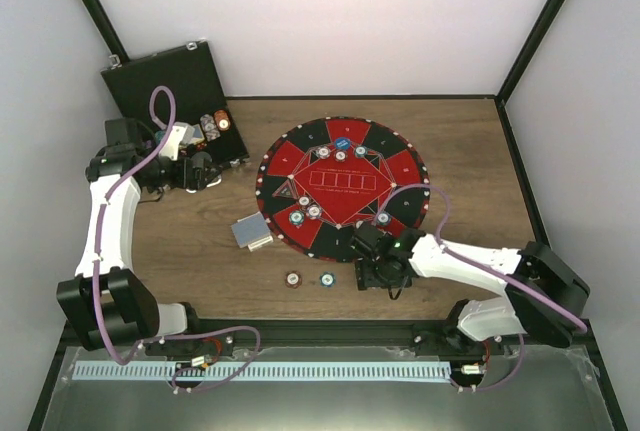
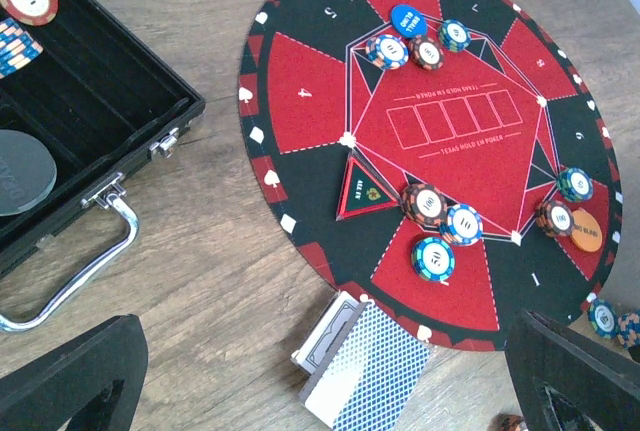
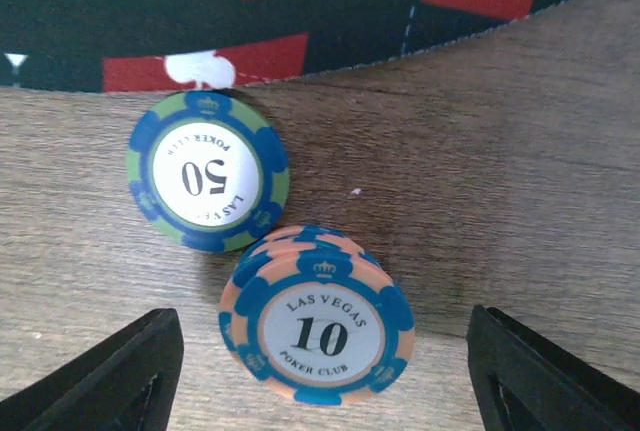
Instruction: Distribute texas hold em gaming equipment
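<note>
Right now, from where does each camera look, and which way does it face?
Top external: above and behind the bases, looking down on the table; left arm and right arm show.
Left wrist: beside the black case, looking down across the mat; its fingers fill the bottom corners.
Right wrist: low over the table by the mat's edge, facing a 50 chip and a 10 chip; its fingers likewise.
Shared: top and left wrist both show mat, case and card deck.

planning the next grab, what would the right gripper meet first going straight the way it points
Probably the orange-and-blue round poker chip marked 10, centred in the open right gripper on the wooden table; the green-and-blue 50 chip sits off-line.
</note>
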`<state>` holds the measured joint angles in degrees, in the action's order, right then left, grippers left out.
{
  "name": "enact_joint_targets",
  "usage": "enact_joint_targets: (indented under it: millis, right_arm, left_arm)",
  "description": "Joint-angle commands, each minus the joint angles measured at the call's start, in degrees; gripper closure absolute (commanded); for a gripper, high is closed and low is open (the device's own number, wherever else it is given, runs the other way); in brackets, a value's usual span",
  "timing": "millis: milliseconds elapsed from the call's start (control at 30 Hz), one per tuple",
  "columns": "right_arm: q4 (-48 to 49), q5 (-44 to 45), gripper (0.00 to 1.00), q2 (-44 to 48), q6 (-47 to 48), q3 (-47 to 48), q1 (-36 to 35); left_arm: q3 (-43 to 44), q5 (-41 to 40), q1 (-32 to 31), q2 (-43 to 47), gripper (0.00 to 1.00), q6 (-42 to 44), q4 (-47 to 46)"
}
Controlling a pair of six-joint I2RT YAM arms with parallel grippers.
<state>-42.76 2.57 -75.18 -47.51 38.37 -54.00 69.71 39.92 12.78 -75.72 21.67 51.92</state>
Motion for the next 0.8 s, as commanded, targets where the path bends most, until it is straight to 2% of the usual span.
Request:
enact_joint_targets:
  millis: [0,467,667,767]
  right_arm:
    - [2.40,0.03,0.23,-1.56,-1.88,-1.04,-0.82]
    - [3.09,1.19,0.52,-2.61,-1.78,-0.74,-0.81]
    - [2.03,1.65,0.56,-2.38,-1.60,0.33,-0.79]
    - [0.99,1.93,0.48,-2.28,-1.43,1.30,-0.83]
  left_arm:
    - [1.74,0.68,0.11,0.49,0.00,0.55,0.30]
    - [1.92,0.69,0.18,0.21,0.00,0.21,0.07]
    - [1.84,0.60,0.17,0.31,0.00,0.16,0.11]
    - [1.76,0.73,0.10,0.40,0.00,0.24,0.11]
